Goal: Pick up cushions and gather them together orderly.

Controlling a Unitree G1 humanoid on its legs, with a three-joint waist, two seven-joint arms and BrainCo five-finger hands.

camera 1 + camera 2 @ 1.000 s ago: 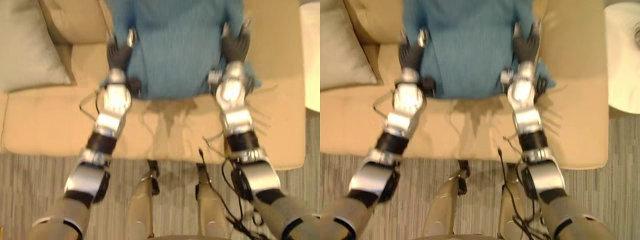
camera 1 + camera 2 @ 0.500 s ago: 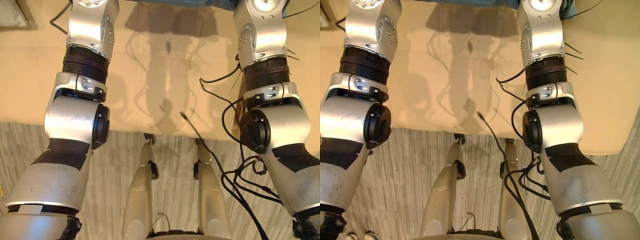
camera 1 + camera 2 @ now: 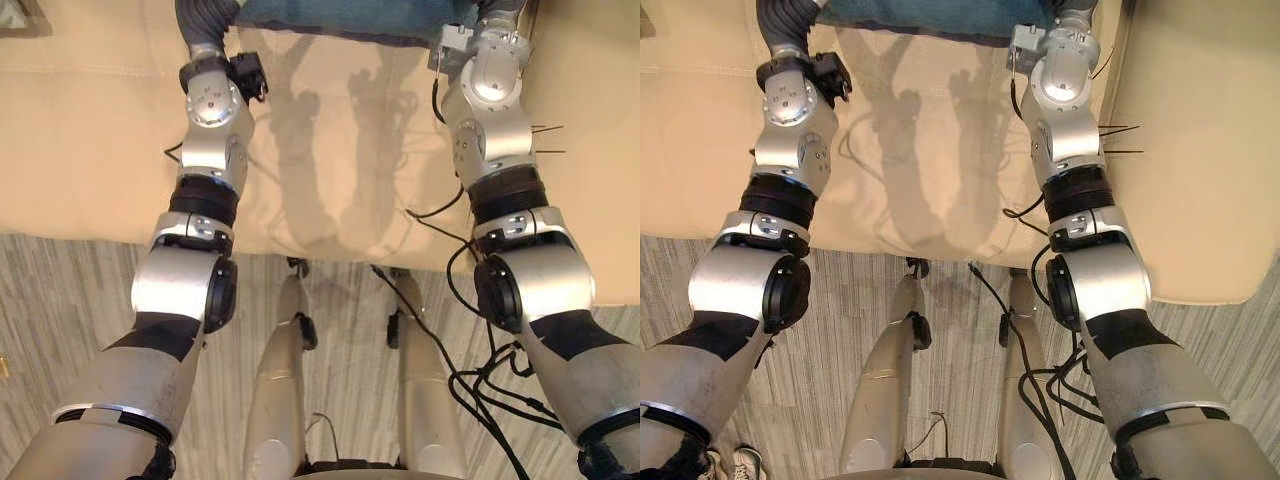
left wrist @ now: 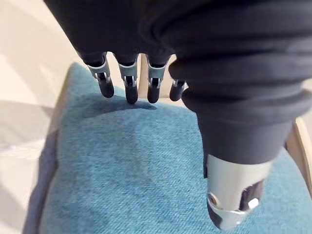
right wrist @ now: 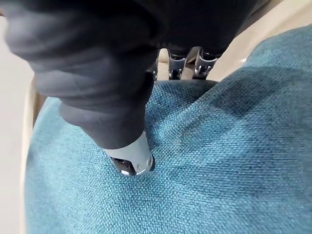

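A blue cushion (image 3: 340,15) lies on the beige sofa seat (image 3: 90,150), at the top edge of the eye views. Both arms reach up to it, one at each side. My left hand (image 4: 129,85) hovers over the blue cushion (image 4: 146,165) with straight fingers, their dark tips near its far edge and the thumb held apart. My right hand (image 5: 131,156) rests its thumb tip on the blue cushion (image 5: 224,161). Its fingers (image 5: 187,63) run straight past the cushion's edge. Neither hand curls round the fabric.
A pale cushion's corner (image 3: 15,12) shows at the upper left on the sofa. The sofa's front edge (image 3: 100,235) meets a grey striped carpet (image 3: 60,330). Pale shoes (image 3: 735,462) stand on the carpet at the lower left.
The camera has tipped downward, so the cushion and both hands now sit at the picture's top edge. A second ago both hands stood at the cushion's sides; now their fingers are straight.
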